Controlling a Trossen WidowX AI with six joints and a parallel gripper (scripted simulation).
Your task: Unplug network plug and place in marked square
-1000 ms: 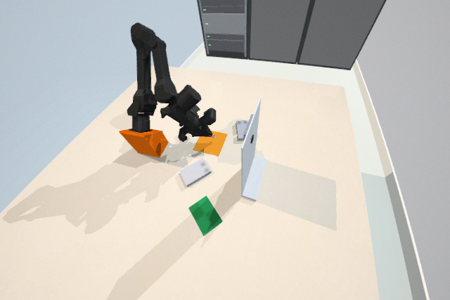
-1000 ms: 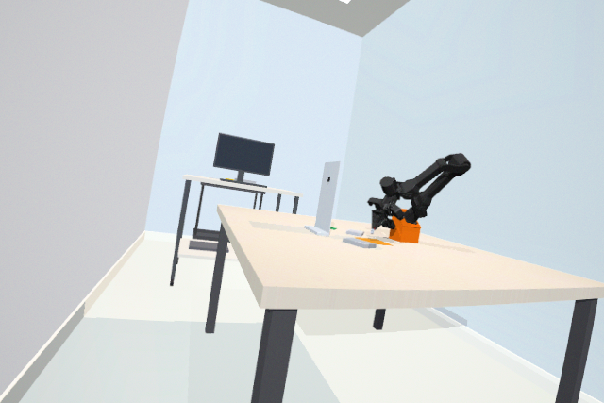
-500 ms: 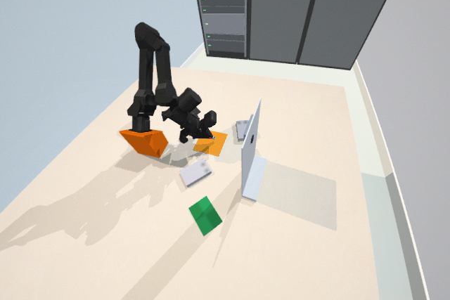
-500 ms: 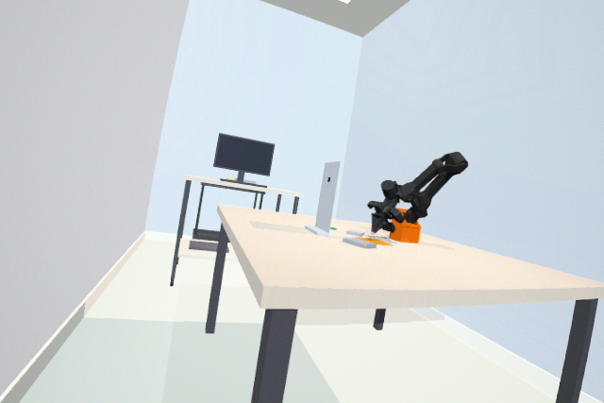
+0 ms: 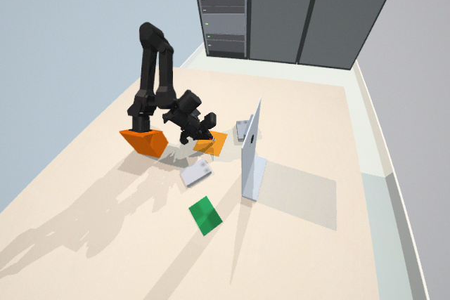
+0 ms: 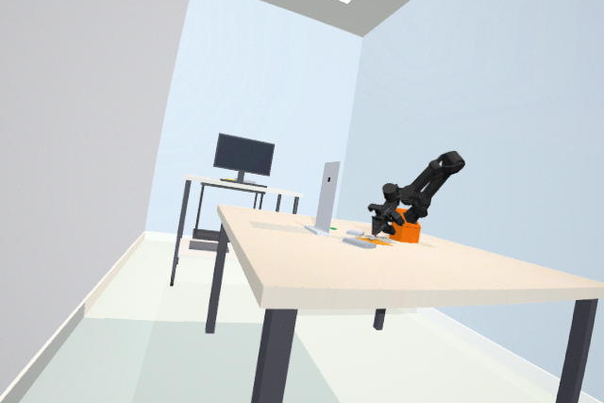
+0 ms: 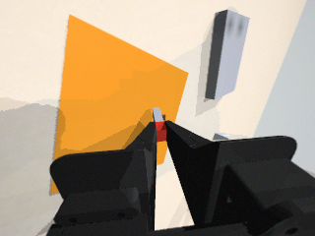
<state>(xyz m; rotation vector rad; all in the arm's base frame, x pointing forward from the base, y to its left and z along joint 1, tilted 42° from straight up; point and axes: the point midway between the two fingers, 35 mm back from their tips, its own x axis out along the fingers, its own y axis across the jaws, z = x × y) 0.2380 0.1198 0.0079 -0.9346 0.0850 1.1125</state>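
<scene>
My gripper (image 7: 159, 125) (image 5: 211, 139) (image 6: 375, 234) is shut on the plug, tipped downward above the orange square. The plug (image 7: 159, 131) shows a red body and a light grey front end, which sticks out past the fingertips over the orange square's edge region in the wrist view. The orange marked square (image 7: 98, 79) (image 5: 219, 147) (image 6: 382, 243) lies flat on the table. How far the plug stands above it cannot be told exactly. The upright panel (image 5: 248, 169) (image 6: 327, 203) stands apart from the gripper, and its dark socket (image 5: 252, 139) (image 6: 328, 178) shows no plug in it.
A grey box (image 5: 240, 130) (image 7: 228, 54) (image 6: 359, 243) lies beside the square, near the panel. Another grey box (image 5: 196, 173) (image 6: 355, 232) lies on the square's other side. A green patch (image 5: 205, 216) lies farther off. The arm stands on an orange base (image 5: 145, 142) (image 6: 407, 232).
</scene>
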